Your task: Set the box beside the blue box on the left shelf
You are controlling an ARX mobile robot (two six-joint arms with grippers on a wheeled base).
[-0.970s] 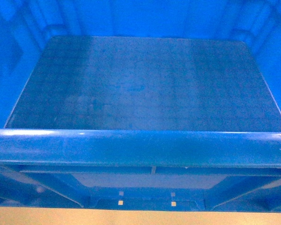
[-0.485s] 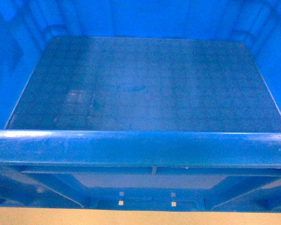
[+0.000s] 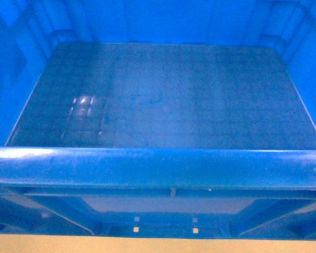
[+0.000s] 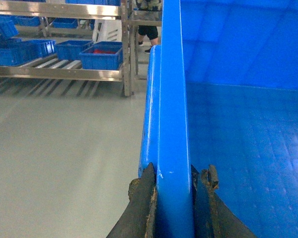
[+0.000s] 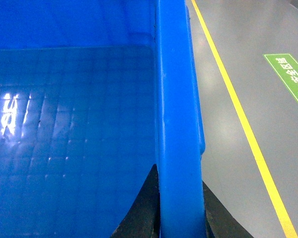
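The box [image 3: 158, 95], a large bright blue open crate, fills the head view, its thick near rim running across the bottom. My left gripper [image 4: 176, 171] is shut on the box's left side rim [image 4: 171, 99], one finger outside and one inside. My right gripper [image 5: 180, 178] is shut on the right side rim [image 5: 176, 99] in the same way. Neither gripper shows in the head view. The shelf [image 4: 59, 73], a metal roller rack, stands far left in the left wrist view and carries several blue boxes, among them one with red contents [image 4: 100, 55].
Grey floor [image 4: 64, 148] lies between the crate and the rack. A person's legs [image 4: 149, 32] stand behind the rack post. To the right, the floor bears a yellow line [image 5: 243, 124] and a green sign [image 5: 290, 77].
The crate's near rim has sunk slightly in the head view. A bright light reflection has appeared on the left of the crate floor. Both grips are unchanged.
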